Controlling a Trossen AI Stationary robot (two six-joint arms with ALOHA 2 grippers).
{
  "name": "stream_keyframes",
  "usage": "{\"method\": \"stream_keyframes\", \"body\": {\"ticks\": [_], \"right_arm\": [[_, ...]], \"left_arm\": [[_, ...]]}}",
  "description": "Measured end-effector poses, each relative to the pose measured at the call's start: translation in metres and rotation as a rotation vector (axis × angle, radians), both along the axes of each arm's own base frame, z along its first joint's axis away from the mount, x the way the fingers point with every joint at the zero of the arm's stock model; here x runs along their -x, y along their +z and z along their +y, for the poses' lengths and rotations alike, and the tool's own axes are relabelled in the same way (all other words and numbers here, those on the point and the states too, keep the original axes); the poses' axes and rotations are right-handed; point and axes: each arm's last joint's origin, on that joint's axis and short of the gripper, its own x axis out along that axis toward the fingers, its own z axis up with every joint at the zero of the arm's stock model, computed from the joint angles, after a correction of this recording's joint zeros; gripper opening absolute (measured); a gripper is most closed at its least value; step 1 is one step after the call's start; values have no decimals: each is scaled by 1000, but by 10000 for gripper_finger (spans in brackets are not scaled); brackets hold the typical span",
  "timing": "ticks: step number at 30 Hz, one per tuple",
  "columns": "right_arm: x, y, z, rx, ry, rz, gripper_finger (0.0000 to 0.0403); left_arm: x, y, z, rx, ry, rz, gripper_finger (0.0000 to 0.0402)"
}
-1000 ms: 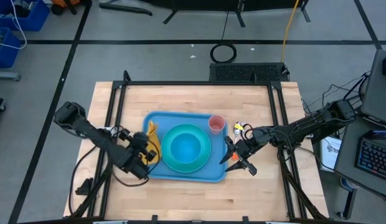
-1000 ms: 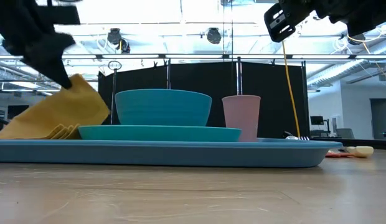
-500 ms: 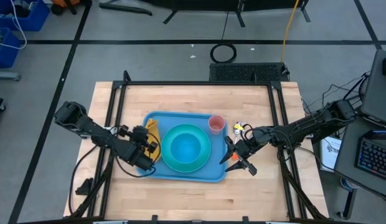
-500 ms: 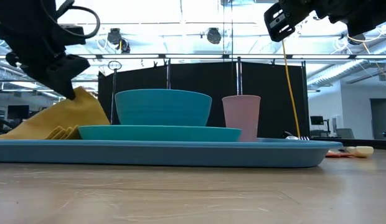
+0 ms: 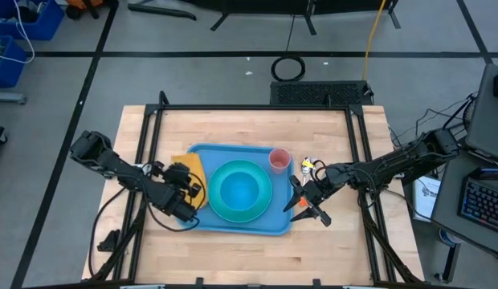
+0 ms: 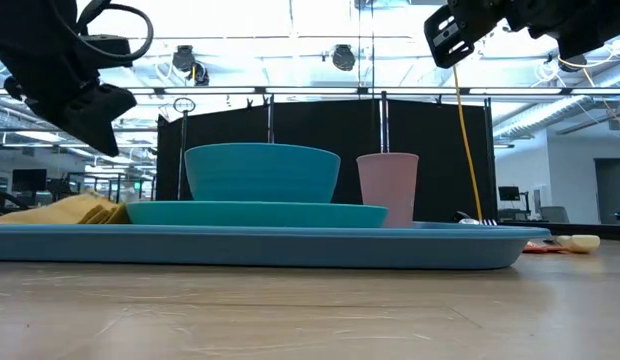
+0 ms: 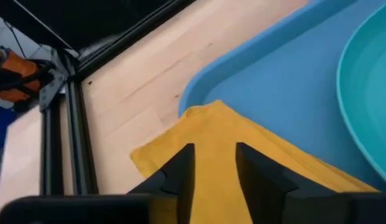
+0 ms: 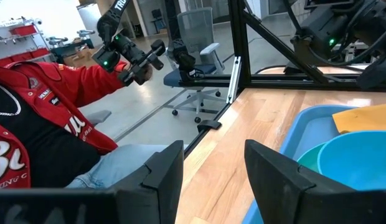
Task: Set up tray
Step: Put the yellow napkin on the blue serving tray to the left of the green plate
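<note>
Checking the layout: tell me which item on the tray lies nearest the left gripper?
The yellow napkin, lying flat at the tray's left end beneath the left gripper; bowl and pink cup sit farther right.

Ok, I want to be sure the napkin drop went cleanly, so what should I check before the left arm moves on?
1. Yellow napkin released, lying flat: ok.
2. Napkin fully inside the tray: not ok, its corner overhangs the rim.
3. Left gripper fingers parted, nothing between them: ok.
4. Left gripper raised above the napkin in the low view: ok.
5. Teal bowl and pink cup upright on the tray: ok.
6. Right gripper off the tray's edge, empty: ok.
</note>
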Motion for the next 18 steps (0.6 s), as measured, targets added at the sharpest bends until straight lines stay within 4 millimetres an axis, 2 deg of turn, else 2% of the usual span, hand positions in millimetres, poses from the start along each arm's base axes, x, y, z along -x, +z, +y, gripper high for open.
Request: {"method": "stream_keyframes", "body": {"ticks": [4,8,12,18], "right_arm": [[0,0,0,0,0,0,160],[0,0,0,0,0,0,160],[0,0,0,2,0,-2,160],[0,0,0,1,0,-1,160]], "left_arm": [[0,-3,-4,104,37,27,148],[-6,-9,-20,267,-42,20,145],[-11,-11,-35,348,-106,-71,115],[-14,-12,-40,401,-120,-98,38]]}}
